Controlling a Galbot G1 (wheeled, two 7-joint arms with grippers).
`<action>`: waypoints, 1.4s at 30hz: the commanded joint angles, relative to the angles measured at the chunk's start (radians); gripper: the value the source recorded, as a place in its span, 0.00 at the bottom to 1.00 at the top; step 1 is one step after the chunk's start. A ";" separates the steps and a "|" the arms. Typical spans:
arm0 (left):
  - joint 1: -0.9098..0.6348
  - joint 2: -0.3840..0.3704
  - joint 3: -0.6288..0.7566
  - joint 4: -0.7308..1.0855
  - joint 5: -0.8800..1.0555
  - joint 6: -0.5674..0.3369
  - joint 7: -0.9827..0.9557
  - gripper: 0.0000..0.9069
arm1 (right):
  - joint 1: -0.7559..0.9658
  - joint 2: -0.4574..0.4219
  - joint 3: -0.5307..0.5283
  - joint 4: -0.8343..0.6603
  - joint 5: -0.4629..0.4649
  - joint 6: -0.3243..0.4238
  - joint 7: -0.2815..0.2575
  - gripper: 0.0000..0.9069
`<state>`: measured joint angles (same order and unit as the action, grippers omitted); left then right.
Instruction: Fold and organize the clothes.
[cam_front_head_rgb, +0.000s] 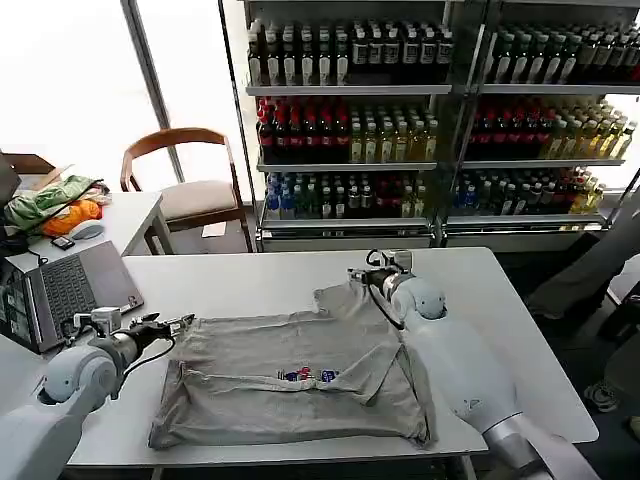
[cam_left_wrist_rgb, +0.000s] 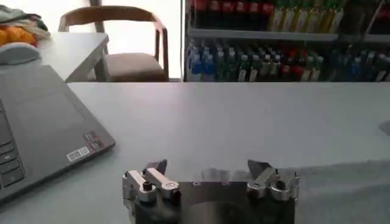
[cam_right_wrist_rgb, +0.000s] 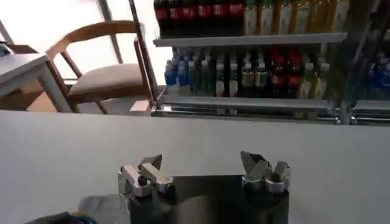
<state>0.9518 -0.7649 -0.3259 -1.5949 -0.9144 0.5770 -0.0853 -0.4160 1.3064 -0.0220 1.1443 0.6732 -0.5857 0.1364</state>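
One of the clothes, a light grey shirt (cam_front_head_rgb: 290, 375) with a small printed graphic, lies partly folded on the white table (cam_front_head_rgb: 250, 275). My left gripper (cam_front_head_rgb: 180, 322) hovers open at the shirt's left edge, nothing between its fingers. In the left wrist view that gripper (cam_left_wrist_rgb: 207, 165) stands over bare table with the shirt's edge (cam_left_wrist_rgb: 353, 189) just beside it. My right gripper (cam_front_head_rgb: 362, 272) is open at the shirt's far right corner, above the sleeve. In the right wrist view this gripper (cam_right_wrist_rgb: 201, 161) holds nothing, and a bit of grey cloth (cam_right_wrist_rgb: 103, 208) shows beside the wrist.
An open laptop (cam_front_head_rgb: 70, 290) sits close to my left arm at the table's left edge. A side table (cam_front_head_rgb: 130, 215) carries a green-and-orange fabric heap (cam_front_head_rgb: 55, 205) and a mouse (cam_front_head_rgb: 86, 230). A wooden chair (cam_front_head_rgb: 190, 180) and bottle shelves (cam_front_head_rgb: 430, 120) stand behind.
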 joint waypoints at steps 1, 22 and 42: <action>-0.044 -0.013 0.030 0.036 0.003 0.000 0.000 1.00 | 0.007 0.010 -0.011 -0.022 0.007 0.000 0.030 0.96; -0.017 -0.030 0.034 0.045 0.012 0.000 -0.008 1.00 | -0.045 -0.009 -0.035 0.009 0.012 0.000 0.020 0.00; -0.028 -0.055 0.058 0.071 0.006 0.000 0.000 0.02 | -0.043 -0.004 -0.033 0.027 0.021 0.001 0.023 0.00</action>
<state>0.9306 -0.8179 -0.2755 -1.5372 -0.9042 0.5746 -0.0885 -0.4586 1.3022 -0.0579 1.1702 0.6929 -0.5859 0.1585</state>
